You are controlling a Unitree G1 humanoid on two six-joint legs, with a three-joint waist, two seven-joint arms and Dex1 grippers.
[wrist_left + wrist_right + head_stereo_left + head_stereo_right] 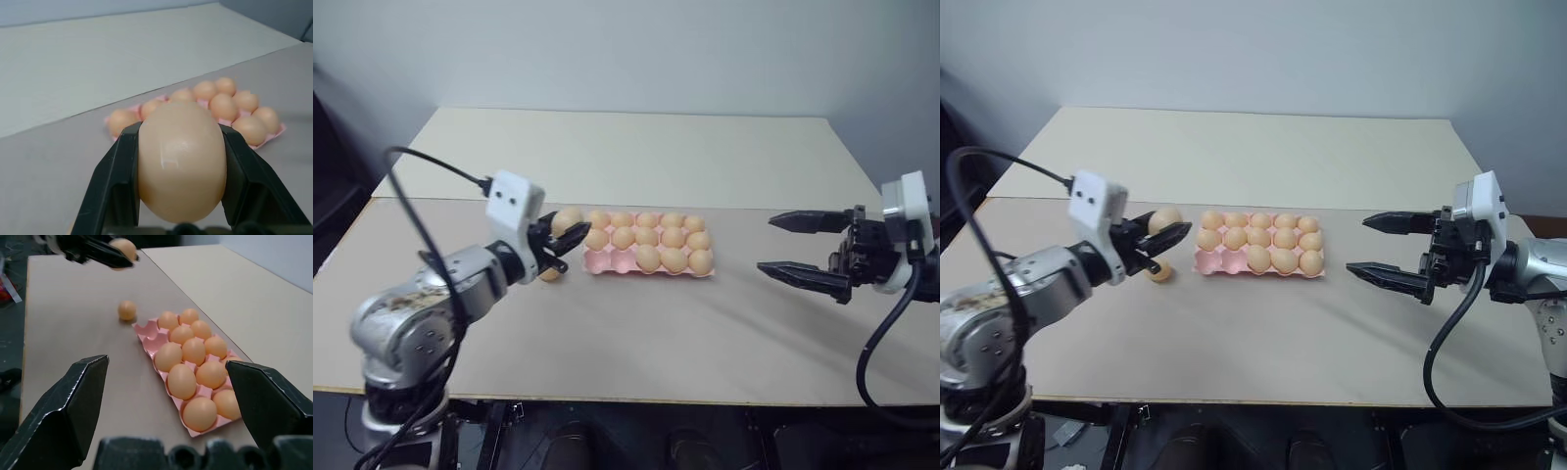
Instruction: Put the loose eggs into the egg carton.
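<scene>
a pale beige table spreads wide, with a seam running across it where a second, lighter table top butts up behind. beyond that stands a plain grey-blue wall.

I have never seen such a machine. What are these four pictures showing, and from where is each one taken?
This is a humanoid robot with two arms. Two pictures come from cameras in its head, looking down at a table; the other two come from a camera on each wrist. On the table lies a pink egg carton, nearly full of eggs. The left gripper is shut on one egg, held above the table. Another loose egg lies beside the carton. The right gripper is open and empty.
</scene>
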